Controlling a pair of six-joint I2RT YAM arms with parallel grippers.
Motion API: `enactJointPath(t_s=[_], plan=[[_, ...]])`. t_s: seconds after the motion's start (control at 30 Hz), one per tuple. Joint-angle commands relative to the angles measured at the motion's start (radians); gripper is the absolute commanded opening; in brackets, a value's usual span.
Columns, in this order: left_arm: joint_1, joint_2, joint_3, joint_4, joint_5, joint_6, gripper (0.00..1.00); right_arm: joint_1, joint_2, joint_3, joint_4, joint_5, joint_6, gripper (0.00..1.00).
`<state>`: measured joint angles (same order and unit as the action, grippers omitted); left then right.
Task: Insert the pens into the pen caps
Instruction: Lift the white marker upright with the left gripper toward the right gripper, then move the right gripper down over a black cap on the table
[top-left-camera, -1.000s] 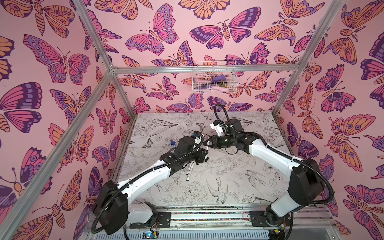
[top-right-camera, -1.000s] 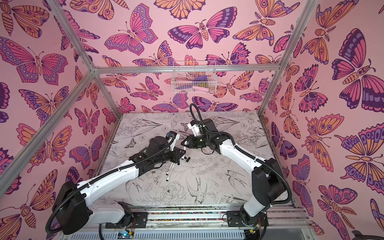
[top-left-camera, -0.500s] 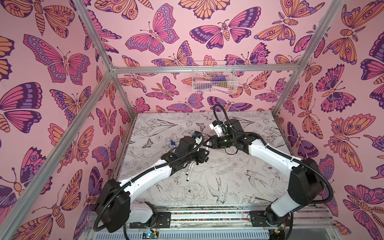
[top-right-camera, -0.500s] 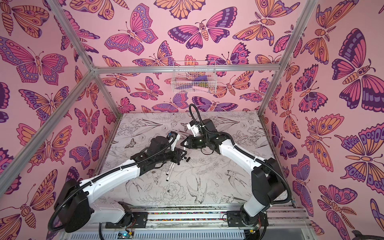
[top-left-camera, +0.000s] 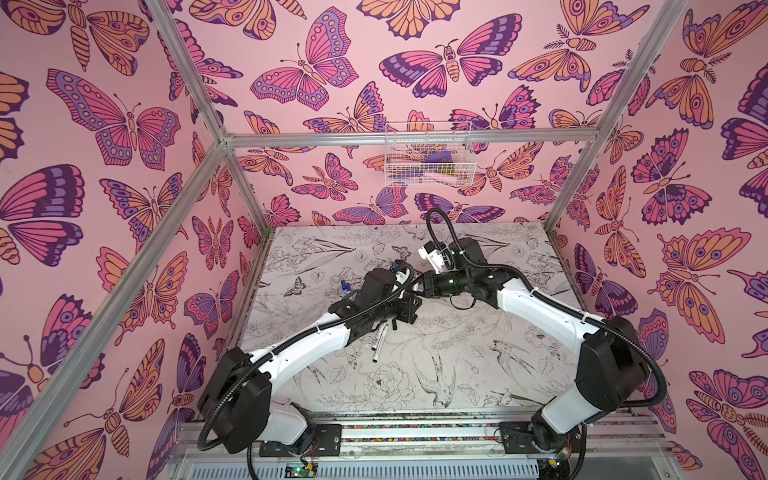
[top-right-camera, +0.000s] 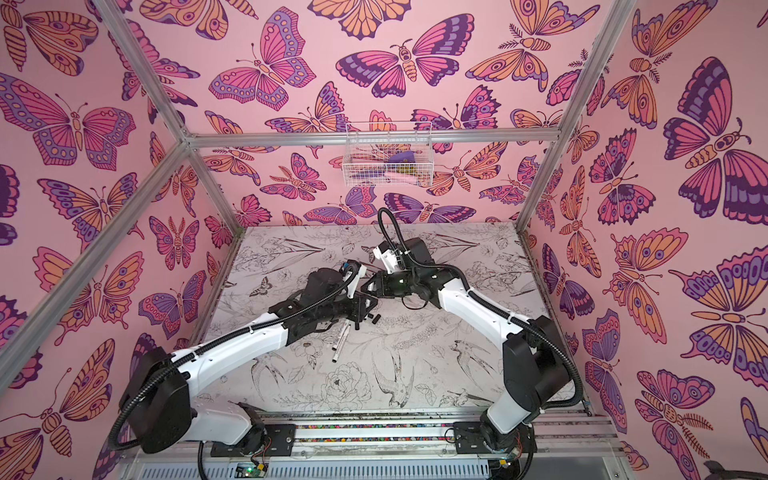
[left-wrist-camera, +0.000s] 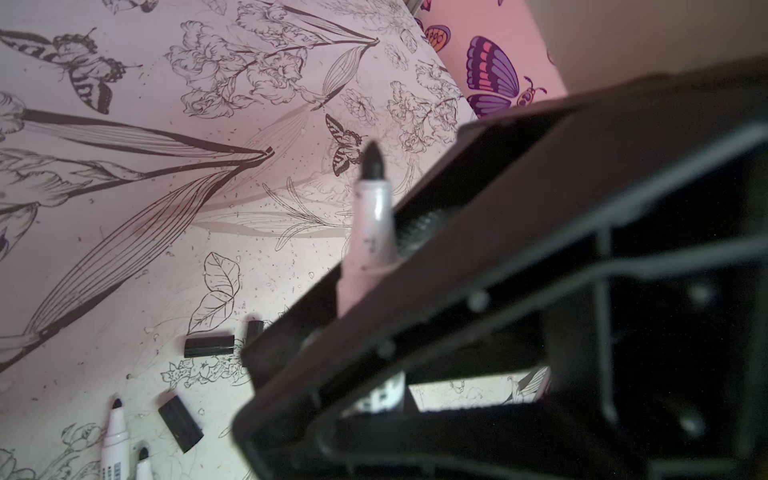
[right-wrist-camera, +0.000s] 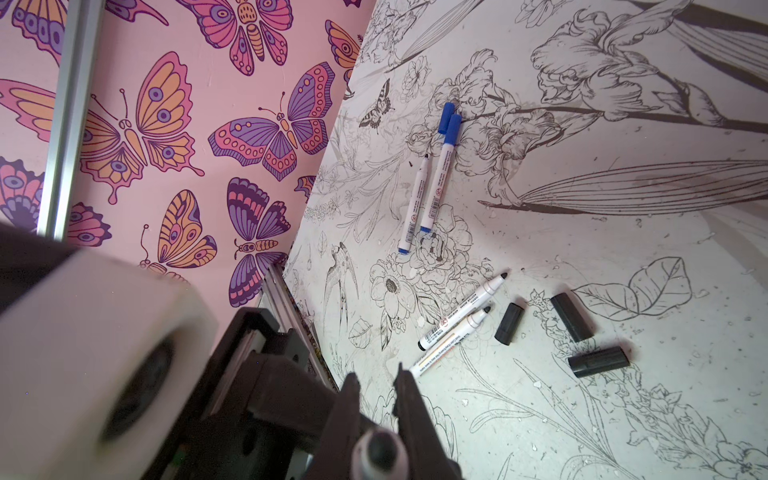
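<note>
Pen (left-wrist-camera: 371, 232) tight in left hand (left-wrist-camera: 316, 390), perhaps right hand (right-wrist-camera: 374, 380) too; plain from wrists only.

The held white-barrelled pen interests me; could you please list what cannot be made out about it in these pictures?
- Both top views: the white-barrelled, black-tipped pen is hidden by the left gripper and right gripper, close together.
- Left wrist view: its rear end is covered by the blurred black gripper body.
- Right wrist view: the round, white-rimmed thing between that gripper's jaws is blurred and cut by the bottom edge; unidentifiable.
</note>
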<state>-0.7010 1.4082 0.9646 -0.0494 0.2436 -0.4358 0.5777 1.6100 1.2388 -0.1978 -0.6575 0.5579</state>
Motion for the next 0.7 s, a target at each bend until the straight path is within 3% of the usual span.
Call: enactJointPath(t_s=[0.0,0.07,0.17,0.23,0.3,0.37,0.5,0.67], plan=[[0.006,0.002,0.014,0.011,-0.011,0.003,0.07,0.005,-0.026,0.011,0.015,-0.019,-0.015,0.01],[0.007,-0.005,0.009,0.013,-0.027,-0.002,0.00,0.005,-0.029,0.007,0.014,-0.014,-0.018,0.01],[0.010,-0.020,-0.016,0.015,-0.062,-0.028,0.00,0.005,-0.030,-0.002,0.008,0.007,-0.032,0.04],[0.019,-0.035,-0.043,0.006,-0.112,-0.068,0.00,0.005,-0.067,-0.011,-0.005,0.042,-0.057,0.16],[0.039,-0.055,-0.082,-0.013,-0.179,-0.134,0.00,0.005,-0.086,-0.024,-0.029,0.088,-0.088,0.40],[0.064,-0.082,-0.120,-0.050,-0.248,-0.208,0.00,0.005,-0.091,-0.033,-0.075,0.145,-0.120,0.48],[0.106,-0.125,-0.174,-0.156,-0.395,-0.302,0.00,0.010,-0.054,-0.054,-0.166,0.221,-0.159,0.50],[0.117,-0.189,-0.175,-0.199,-0.437,-0.284,0.00,0.046,0.080,-0.009,-0.295,0.283,-0.190,0.50]])
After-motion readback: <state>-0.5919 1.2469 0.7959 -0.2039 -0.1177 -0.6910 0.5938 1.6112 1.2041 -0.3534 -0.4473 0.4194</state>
